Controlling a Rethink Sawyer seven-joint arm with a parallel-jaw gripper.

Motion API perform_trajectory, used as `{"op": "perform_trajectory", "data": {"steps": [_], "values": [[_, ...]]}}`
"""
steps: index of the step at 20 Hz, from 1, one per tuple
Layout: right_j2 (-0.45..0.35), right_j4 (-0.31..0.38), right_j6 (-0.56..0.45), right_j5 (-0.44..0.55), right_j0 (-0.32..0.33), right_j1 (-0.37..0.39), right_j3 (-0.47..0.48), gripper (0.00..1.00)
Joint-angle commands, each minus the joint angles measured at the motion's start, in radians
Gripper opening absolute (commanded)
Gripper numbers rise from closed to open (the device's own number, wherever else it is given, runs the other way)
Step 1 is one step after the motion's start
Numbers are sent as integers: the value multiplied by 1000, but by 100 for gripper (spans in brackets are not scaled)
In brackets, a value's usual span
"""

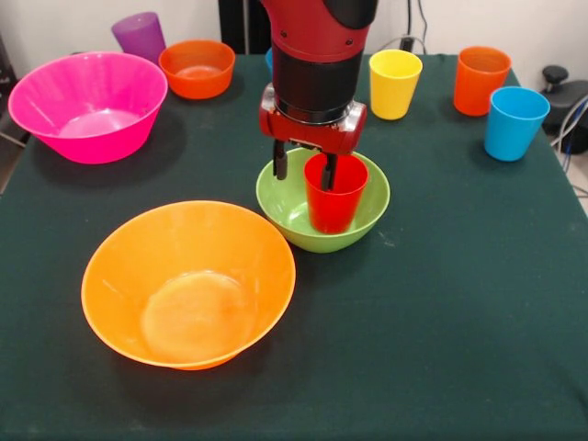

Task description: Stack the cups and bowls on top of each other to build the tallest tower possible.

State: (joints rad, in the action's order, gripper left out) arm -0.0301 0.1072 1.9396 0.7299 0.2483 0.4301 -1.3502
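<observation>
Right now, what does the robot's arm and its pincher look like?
The arm is a thick round tube, glossy red on top with a black band below. The gripper hangs from a red block with silver bits and has two thin black fingers.

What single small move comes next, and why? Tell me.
Probably lift the open hand clear: the red cup stands upright inside the green bowl, with one finger inside its rim and one outside, so it looks placed.
</observation>
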Motion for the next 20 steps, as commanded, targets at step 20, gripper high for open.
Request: {"op": "perform_trajectory", "data": {"steps": [20], "values": [[-79,78,-73,-36,-6,-62,-13,100]]}}
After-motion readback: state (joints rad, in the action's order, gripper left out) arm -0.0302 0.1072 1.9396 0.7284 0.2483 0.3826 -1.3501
